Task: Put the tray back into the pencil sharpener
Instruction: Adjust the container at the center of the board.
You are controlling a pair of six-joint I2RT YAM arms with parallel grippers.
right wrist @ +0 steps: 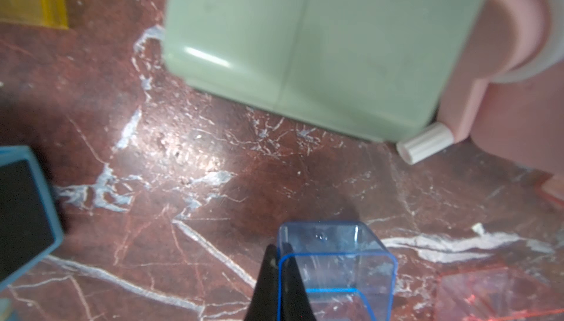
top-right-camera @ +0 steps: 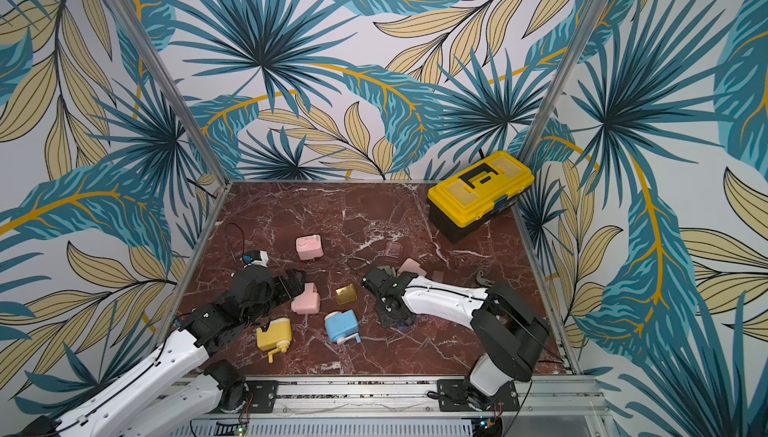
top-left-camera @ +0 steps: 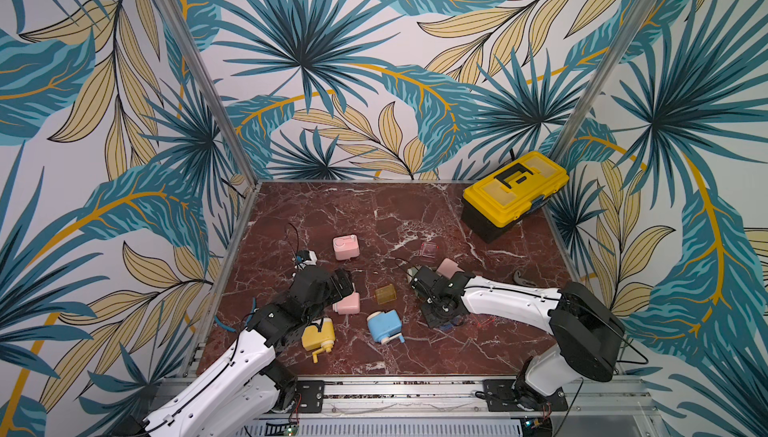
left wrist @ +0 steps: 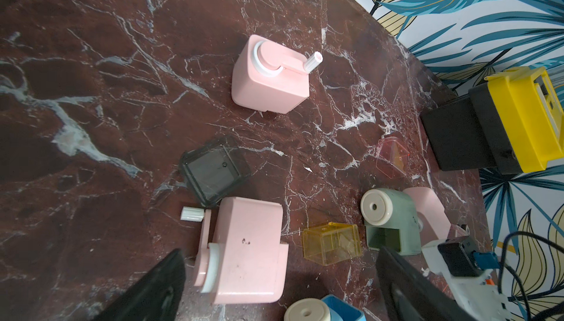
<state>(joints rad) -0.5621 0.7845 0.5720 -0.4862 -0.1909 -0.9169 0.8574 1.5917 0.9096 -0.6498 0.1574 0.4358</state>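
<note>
Fingers (right wrist: 267,286) of the right arm are pinched shut on one side wall of the clear blue tray (right wrist: 335,261), one finger outside the wall and one inside (whether the tray rests on the worktop (top-left-camera: 374,214) or hangs just above it, I cannot tell). The coming move turns on one relation: the blue sharpener (top-left-camera: 384,325) lies to the robot's left of the held tray, near but apart, with bare marble between them. I judge that the tray must travel leftward and be lined up with the slot. In the right wrist view the blue sharpener (right wrist: 27,209) turns a dark, blue-framed face toward the tray. This may be the empty slot, though blur leaves it unsure. The tray's long axis is hard to read, since the arm hides it in both top views. The right arm is plainly the nearer. The left fingers (left wrist: 152,289) stand wide apart and empty by a pink sharpener (left wrist: 244,252), on the far side of the blue one. Farther out sit a green sharpener (right wrist: 305,45), a yellow tray (top-left-camera: 385,293) and a yellow toolbox (top-left-camera: 515,190). No brand, label or writing can be read on anything.
</note>
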